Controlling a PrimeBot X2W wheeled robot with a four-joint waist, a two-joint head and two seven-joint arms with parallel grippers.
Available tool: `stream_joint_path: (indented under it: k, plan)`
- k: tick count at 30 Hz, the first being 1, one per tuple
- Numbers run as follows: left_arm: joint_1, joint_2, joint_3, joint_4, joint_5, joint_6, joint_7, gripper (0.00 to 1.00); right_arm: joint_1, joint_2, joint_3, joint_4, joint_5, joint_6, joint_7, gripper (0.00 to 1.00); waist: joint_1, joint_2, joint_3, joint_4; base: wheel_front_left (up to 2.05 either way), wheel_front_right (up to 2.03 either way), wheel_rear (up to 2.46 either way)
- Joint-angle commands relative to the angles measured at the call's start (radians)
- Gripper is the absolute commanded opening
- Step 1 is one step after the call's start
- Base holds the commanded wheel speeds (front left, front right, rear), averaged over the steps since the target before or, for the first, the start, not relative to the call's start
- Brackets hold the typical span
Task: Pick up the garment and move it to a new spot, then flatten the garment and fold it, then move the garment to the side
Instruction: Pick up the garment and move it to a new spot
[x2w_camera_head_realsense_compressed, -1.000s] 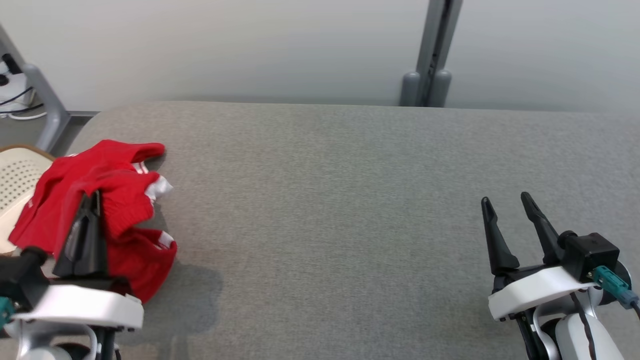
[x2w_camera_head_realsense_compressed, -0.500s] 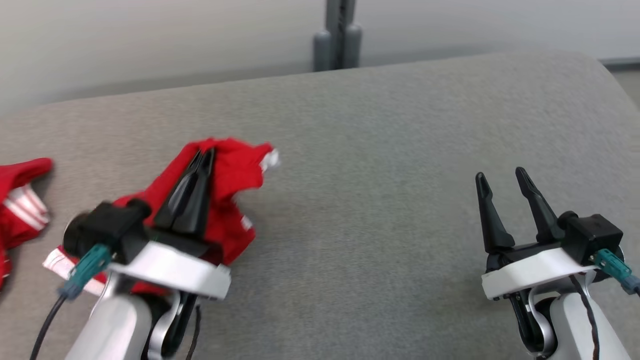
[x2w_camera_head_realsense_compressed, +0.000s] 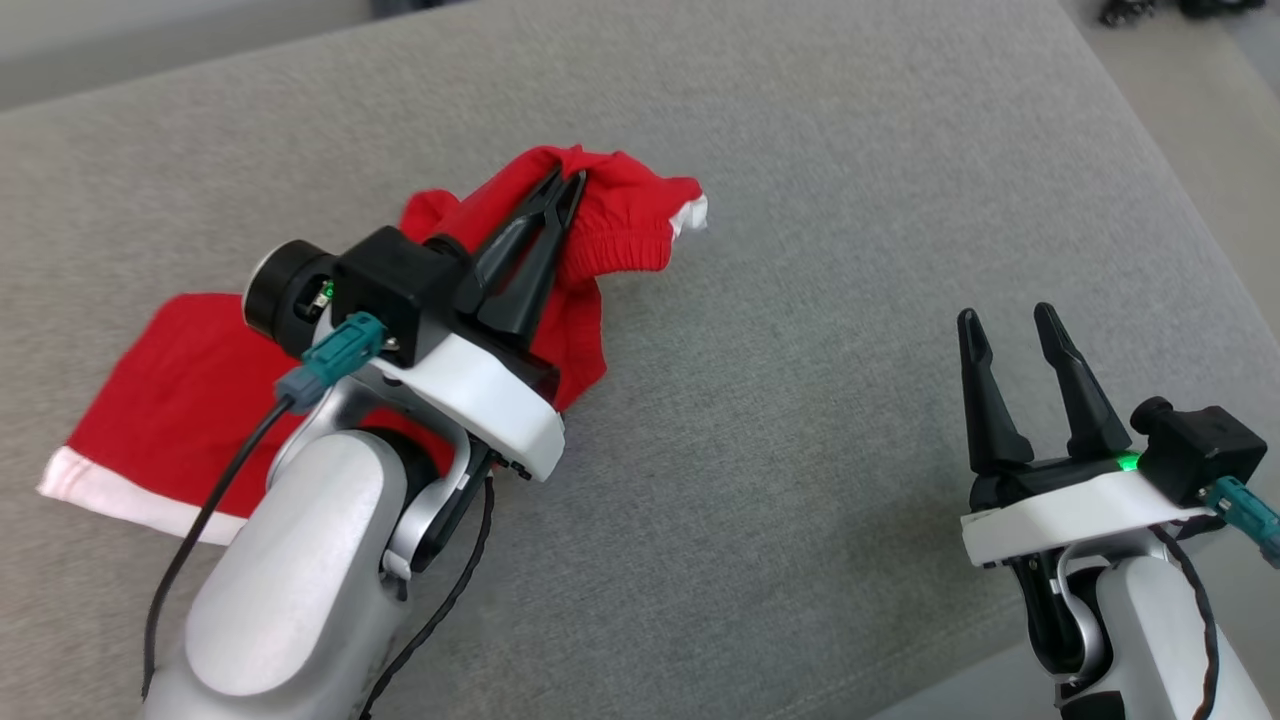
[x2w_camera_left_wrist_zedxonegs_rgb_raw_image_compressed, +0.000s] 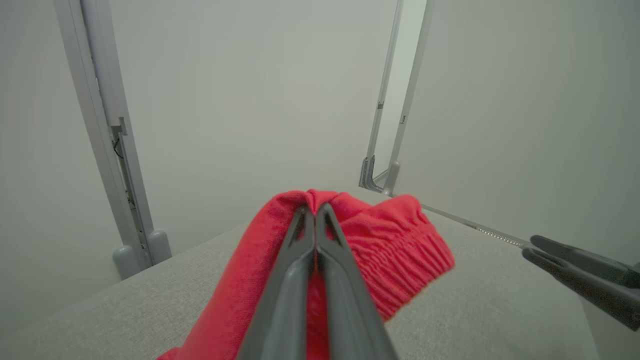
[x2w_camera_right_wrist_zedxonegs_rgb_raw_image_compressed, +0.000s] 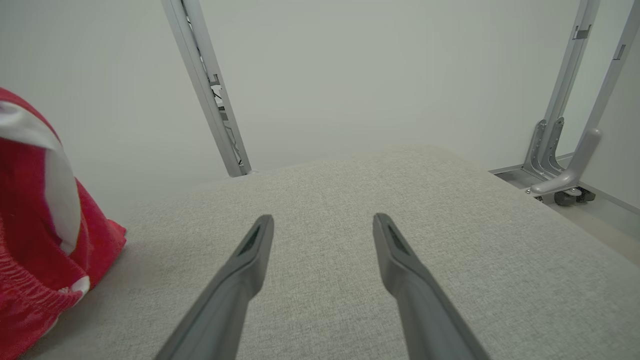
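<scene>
A red garment (x2w_camera_head_realsense_compressed: 620, 225) with white trim was seen on the grey padded table (x2w_camera_head_realsense_compressed: 850, 250), left of centre. Its bunched upper edge was pinched between the closed fingers of the left gripper (x2w_camera_head_realsense_compressed: 566, 186), while the rest was spread flat toward the left. The right gripper (x2w_camera_head_realsense_compressed: 1005, 322) was held well apart at the lower right, fingers spread and empty.

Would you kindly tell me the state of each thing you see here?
left gripper: shut on the garment.
garment: one end bunched in that grip, the rest lying on the table.
right gripper: open, empty.
table: grey, with the garment on it.
</scene>
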Motion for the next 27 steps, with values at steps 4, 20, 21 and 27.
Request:
stream_joint_path:
  k: [4,20,21,27]
  plan:
    - [-0.024,0.001,-0.023,0.089,-0.001,-0.024,-0.002,0.00,-0.025,-0.002,-0.002,-0.022,0.030,0.000,-0.010,1.00,0.0000,0.0000,0.108,-0.074,0.00,0.00,0.00]
    - [0.029,-0.026,-0.038,0.223,-0.026,-0.031,-0.128,1.00,-0.013,-0.003,-0.022,0.001,-0.028,0.000,-0.010,1.00,0.0000,0.0000,-0.016,0.065,0.00,0.00,0.00]
    - [0.041,-0.024,-0.030,0.223,-0.033,-0.026,-0.140,1.00,-0.011,-0.003,-0.026,0.004,-0.039,0.000,-0.009,1.00,0.0000,0.0000,-0.032,0.082,0.00,0.00,0.00]
    - [0.122,0.007,0.057,0.230,-0.079,0.027,-0.208,1.00,0.006,-0.003,-0.037,0.028,-0.076,0.000,-0.009,1.00,0.0000,0.0000,-0.103,0.173,0.00,0.00,0.00]
